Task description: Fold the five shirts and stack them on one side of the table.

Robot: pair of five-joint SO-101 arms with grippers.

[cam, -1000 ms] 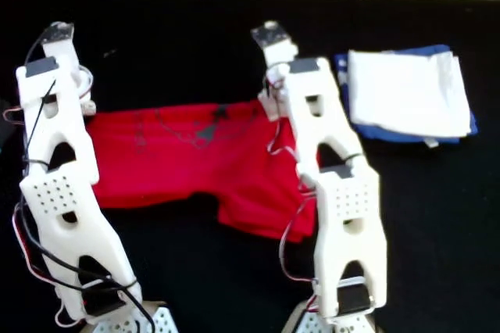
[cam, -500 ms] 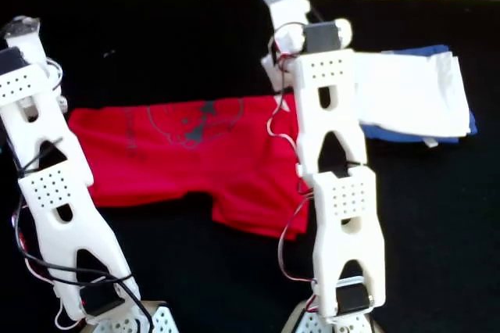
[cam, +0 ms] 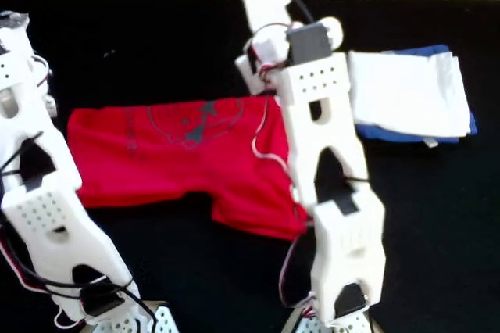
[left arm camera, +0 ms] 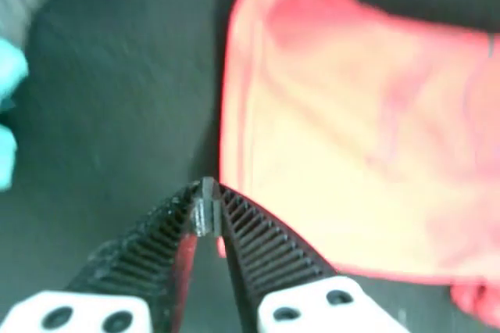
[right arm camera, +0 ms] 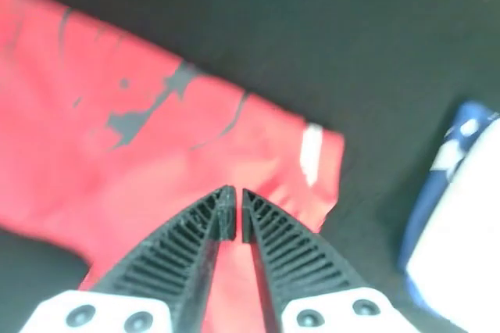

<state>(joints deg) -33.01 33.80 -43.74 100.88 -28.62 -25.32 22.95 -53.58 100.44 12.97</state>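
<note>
Left arm (cam: pixel 48 209) and right arm (cam: pixel 319 110): white plastic, hole-dotted panels, red and black cables. Left pincer (left arm camera: pixel 207 192) and right pincer (right arm camera: pixel 234 197): black, ribbed.

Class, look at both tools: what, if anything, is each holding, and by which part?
Nothing is held: the left tool and right tool are shut and empty; the red shirt lies free.

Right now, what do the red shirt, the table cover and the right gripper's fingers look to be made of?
Red shirt: soft cloth, likely cotton knit, matte; it lies limp with wrinkles and carries a dark print.
Table cover: black matte fabric, possibly felt; no shine shows.
On the right gripper, the fingers: black rigid plastic with ridged faces, perhaps printed.
</note>
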